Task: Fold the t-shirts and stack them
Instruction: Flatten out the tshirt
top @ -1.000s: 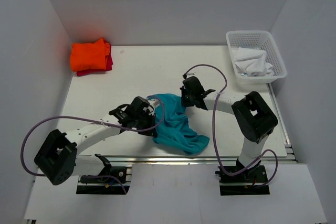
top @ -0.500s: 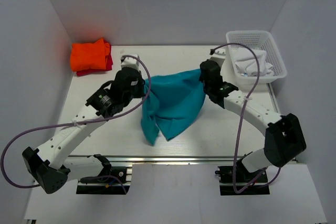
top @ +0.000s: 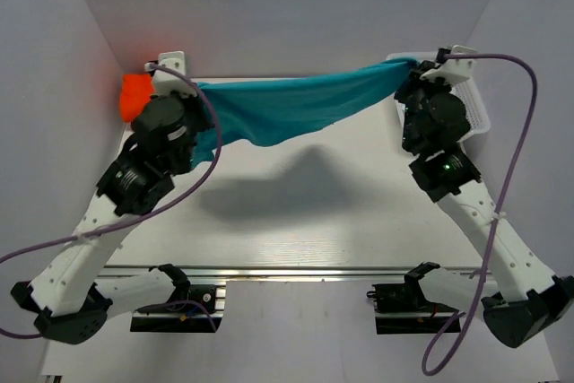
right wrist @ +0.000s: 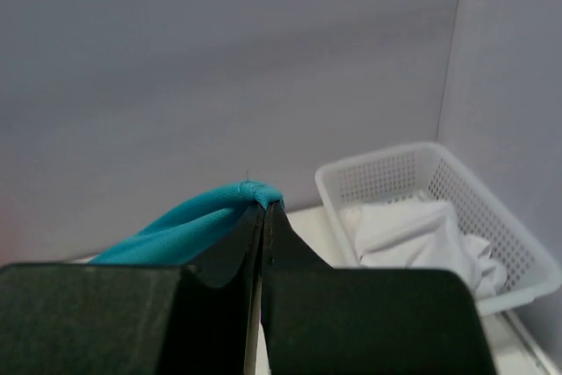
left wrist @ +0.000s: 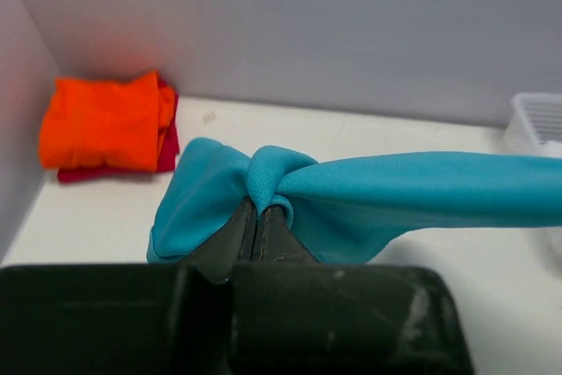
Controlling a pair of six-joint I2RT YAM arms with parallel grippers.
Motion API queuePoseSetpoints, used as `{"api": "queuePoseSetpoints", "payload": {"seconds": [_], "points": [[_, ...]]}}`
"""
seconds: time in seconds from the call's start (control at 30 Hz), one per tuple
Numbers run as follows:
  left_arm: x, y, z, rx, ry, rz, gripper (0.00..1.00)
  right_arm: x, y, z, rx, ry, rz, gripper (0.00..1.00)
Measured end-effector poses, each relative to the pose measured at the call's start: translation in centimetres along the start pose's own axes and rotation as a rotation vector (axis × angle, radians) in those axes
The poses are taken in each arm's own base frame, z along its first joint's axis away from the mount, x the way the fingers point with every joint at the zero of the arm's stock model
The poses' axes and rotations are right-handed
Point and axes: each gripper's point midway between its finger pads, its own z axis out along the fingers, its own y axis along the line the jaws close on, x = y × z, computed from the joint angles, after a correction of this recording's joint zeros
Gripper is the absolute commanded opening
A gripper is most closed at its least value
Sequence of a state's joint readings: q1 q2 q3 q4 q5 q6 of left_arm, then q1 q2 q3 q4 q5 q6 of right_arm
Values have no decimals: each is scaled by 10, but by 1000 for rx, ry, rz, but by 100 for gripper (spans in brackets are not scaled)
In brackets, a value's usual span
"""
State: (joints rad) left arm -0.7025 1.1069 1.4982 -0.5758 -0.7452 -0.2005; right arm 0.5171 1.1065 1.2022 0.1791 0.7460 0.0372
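The far-right-corner basket (right wrist: 378, 173) holds white cloth (right wrist: 413, 234). The left gripper (left wrist: 261, 210) and right gripper (right wrist: 264, 208) each pinch the teal shirt (top: 287, 109).

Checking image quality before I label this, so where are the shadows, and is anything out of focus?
Top external: even light, the teal t-shirt drops a soft shadow on the table. Left wrist: left gripper dark and blurred; orange t-shirt tints the wall pink. Right wrist: right gripper dark and soft, basket sharper.
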Motion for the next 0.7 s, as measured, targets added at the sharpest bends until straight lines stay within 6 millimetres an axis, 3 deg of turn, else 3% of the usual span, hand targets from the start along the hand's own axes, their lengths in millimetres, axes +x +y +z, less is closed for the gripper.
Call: {"api": "queuePoseSetpoints", "payload": {"seconds": [0.2, 0.33, 0.43, 0.5, 0.57, 0.63, 0.7], "points": [[-52, 7, -51, 208, -168, -18, 0, -72, -9, -30, -84, -143, 20, 0], [-68, -4, -80, 379, -234, -20, 0, -103, -17, -52, -132, -214, 55, 0], [-67, -12, -86, 441, -241, -11, 0, -115, -20, -62, -156, -246, 74, 0], [-59, -20, -78, 446, -218, 3, 0, -117, -21, -63, -156, -254, 82, 0], [-39, -33, -59, 441, -164, 28, 0, -103, -18, -57, -147, -241, 75, 0], [-7, -49, -36, 430, -86, 61, 0, -73, -13, -44, -129, -194, 60, 0], [40, -63, -9, 408, 23, 105, 0, -34, -6, -26, -96, -121, 32, 0]]}}
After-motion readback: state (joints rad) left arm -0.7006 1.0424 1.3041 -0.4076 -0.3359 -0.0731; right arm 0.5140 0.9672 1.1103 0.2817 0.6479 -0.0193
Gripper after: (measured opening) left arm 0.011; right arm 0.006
